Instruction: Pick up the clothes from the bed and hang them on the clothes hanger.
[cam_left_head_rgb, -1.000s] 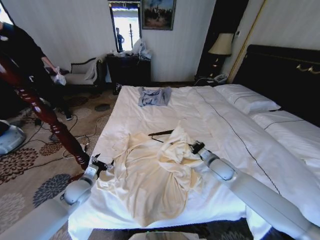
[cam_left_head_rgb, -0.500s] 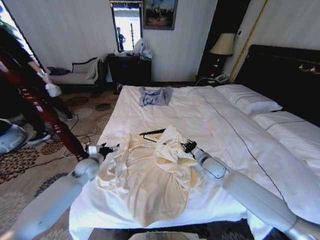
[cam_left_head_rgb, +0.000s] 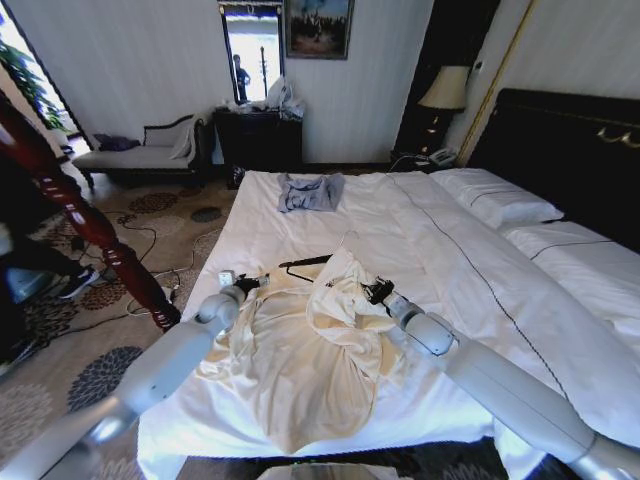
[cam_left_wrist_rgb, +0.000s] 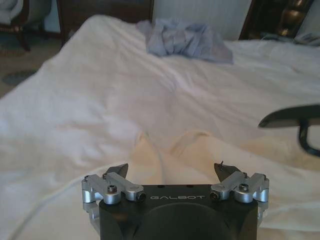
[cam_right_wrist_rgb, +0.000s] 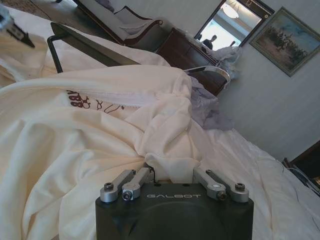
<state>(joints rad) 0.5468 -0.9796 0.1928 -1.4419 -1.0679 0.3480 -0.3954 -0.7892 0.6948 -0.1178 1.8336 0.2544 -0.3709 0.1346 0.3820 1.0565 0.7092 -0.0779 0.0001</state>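
1. Cream garment (cam_left_head_rgb: 300, 350) lies crumpled on the near left part of the bed (cam_left_head_rgb: 420, 240); its long axis runs from the side edge nearest the robot up toward the bed's middle, collar end bunched and raised at the far end.
2. Dark clothes hanger (cam_left_head_rgb: 305, 264) lies on the duvet at the garment's far end, just touching the raised fabric, its long axis across the bed and silver hook (cam_right_wrist_rgb: 212, 70) pointing away from the robot.
3. Right gripper (cam_left_head_rgb: 377, 292) is at the bunched collar folds, right side; right wrist view shows its jaws narrow, closed on a fold of the cream garment (cam_right_wrist_rgb: 165, 167).
4. Left gripper (cam_left_head_rgb: 250, 281) hovers at the garment's left far edge, near the hanger's end; left wrist view shows jaws wide, nothing between them, cream fabric (cam_left_wrist_rgb: 175, 150) below.
5. Small grey-blue garment (cam_left_head_rgb: 308, 191) sits well apart, near the bed's far foot corner.
6. White duvet mostly bare to the right; 2 white pillows (cam_left_head_rgb: 495, 197) by the dark headboard (cam_left_head_rgb: 560, 140).
7. Reddish wooden post (cam_left_head_rgb: 95, 230) stands on patterned carpet (cam_left_head_rgb: 60, 340) left of the bed, cables nearby.
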